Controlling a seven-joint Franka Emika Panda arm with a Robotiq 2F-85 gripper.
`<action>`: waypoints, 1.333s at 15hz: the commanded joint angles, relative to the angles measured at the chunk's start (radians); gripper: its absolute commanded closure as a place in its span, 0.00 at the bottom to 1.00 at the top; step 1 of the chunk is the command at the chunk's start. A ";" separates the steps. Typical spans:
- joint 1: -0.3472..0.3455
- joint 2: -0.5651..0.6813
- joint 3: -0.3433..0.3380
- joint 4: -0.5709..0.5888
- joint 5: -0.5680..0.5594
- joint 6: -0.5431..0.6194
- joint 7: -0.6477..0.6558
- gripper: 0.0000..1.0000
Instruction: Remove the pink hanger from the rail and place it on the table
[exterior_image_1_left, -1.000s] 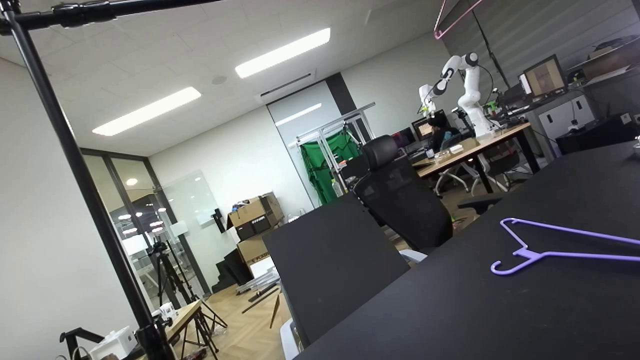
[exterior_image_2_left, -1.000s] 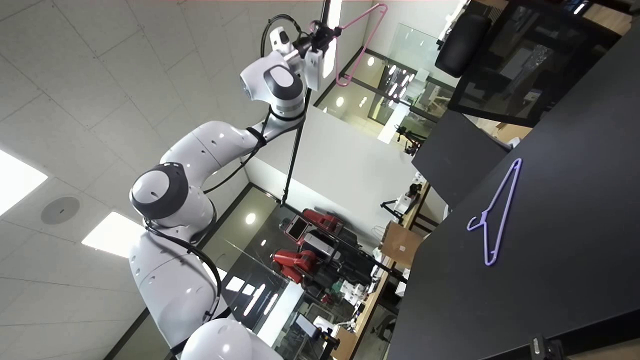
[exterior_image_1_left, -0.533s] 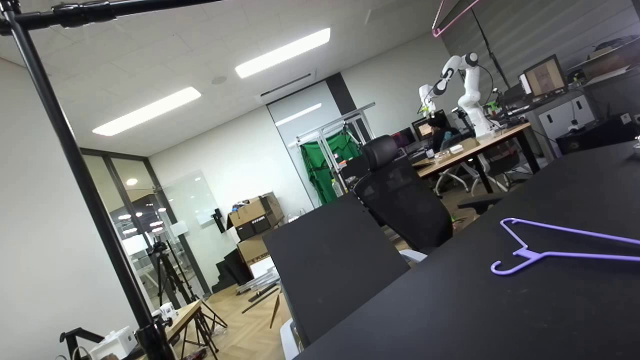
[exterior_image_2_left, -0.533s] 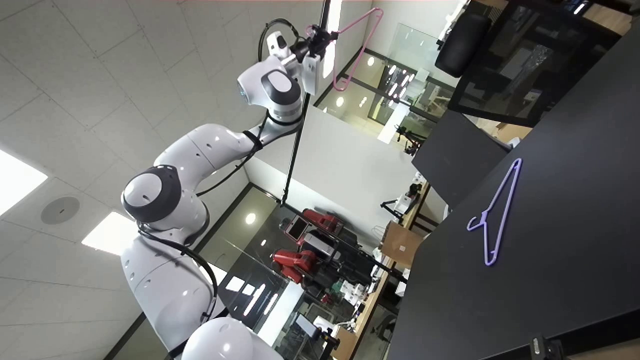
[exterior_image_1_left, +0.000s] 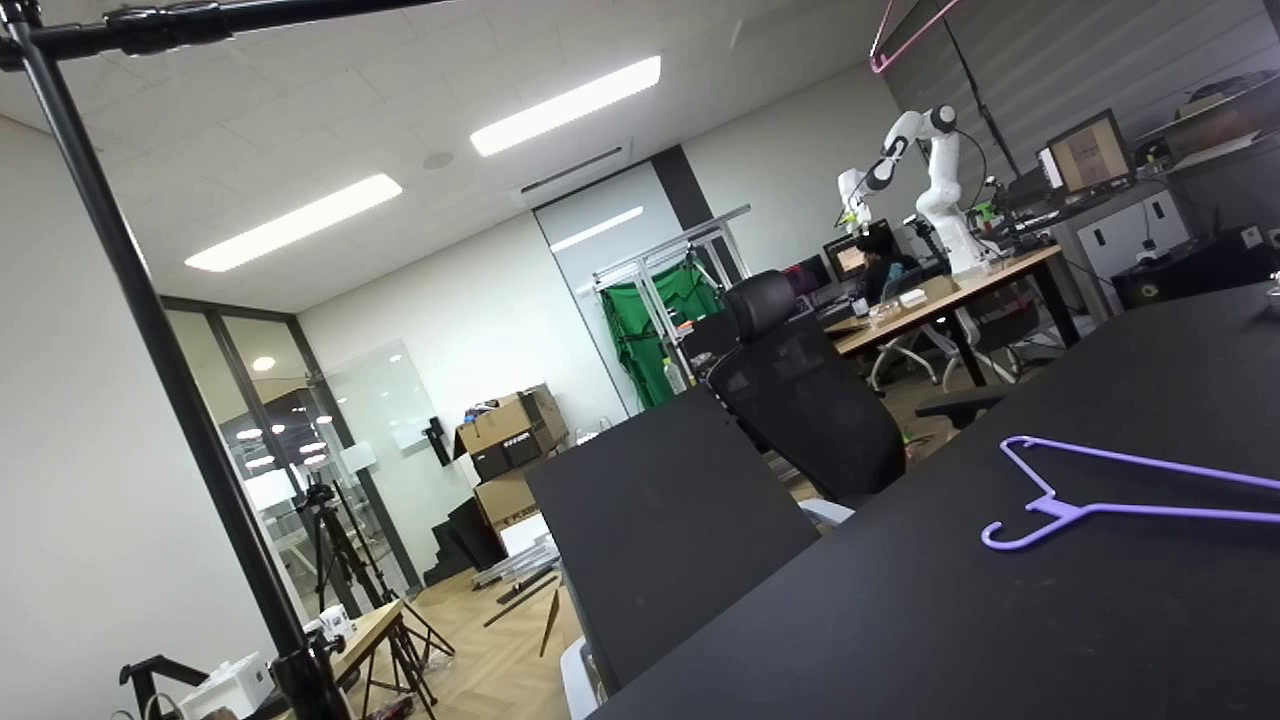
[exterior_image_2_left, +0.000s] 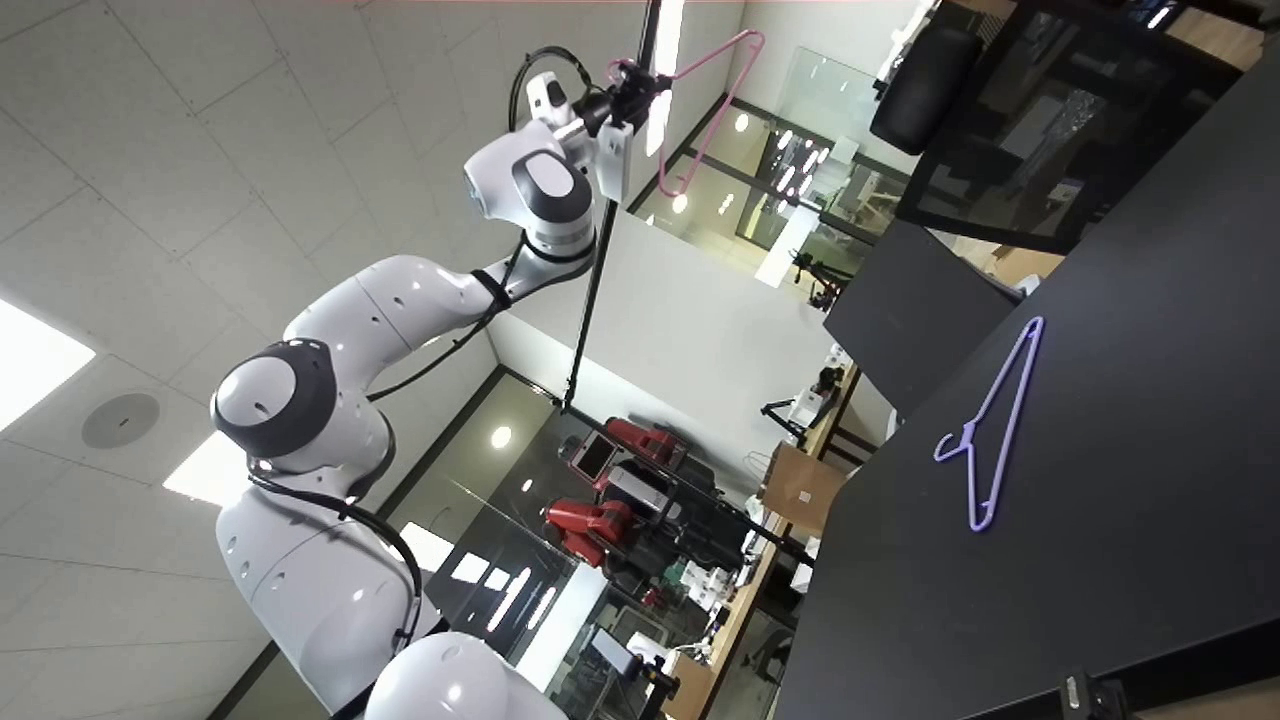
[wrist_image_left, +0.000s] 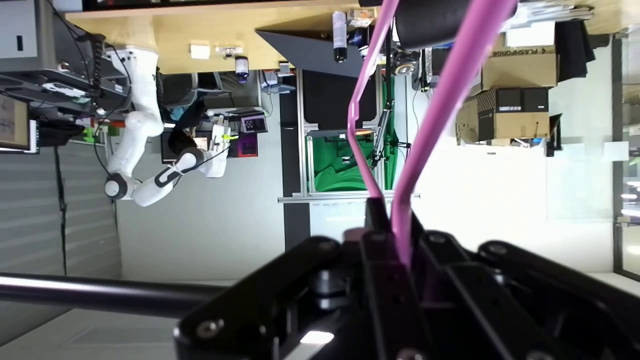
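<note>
Although the bench (exterior_image_2_left: 1120, 450) lies well below, the coming move turns on the rail (wrist_image_left: 100, 296). The pink hanger (wrist_image_left: 442, 110), long axis apparently across that rail, extends down from the claw (wrist_image_left: 395, 217), which looks closed tight near its neck. An exterior view shows the hook (exterior_image_2_left: 611, 65), mostly hidden in the wrist view; I can't make out whether it clears the rail.

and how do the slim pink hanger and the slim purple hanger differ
The slim pink hanger is clamped in the black gripper; nothing holds the slim purple hanger. The pink one is up high, the purple one lies flat on the matte black table. Both share a thin triangular outline.
</note>
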 joint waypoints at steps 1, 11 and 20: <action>0.012 -0.096 0.005 -0.122 -0.007 -0.004 -0.014 0.98; -0.120 -0.078 0.134 -0.454 -0.028 0.051 -0.003 0.98; -0.100 0.058 0.067 -0.457 -0.020 0.030 -0.011 0.93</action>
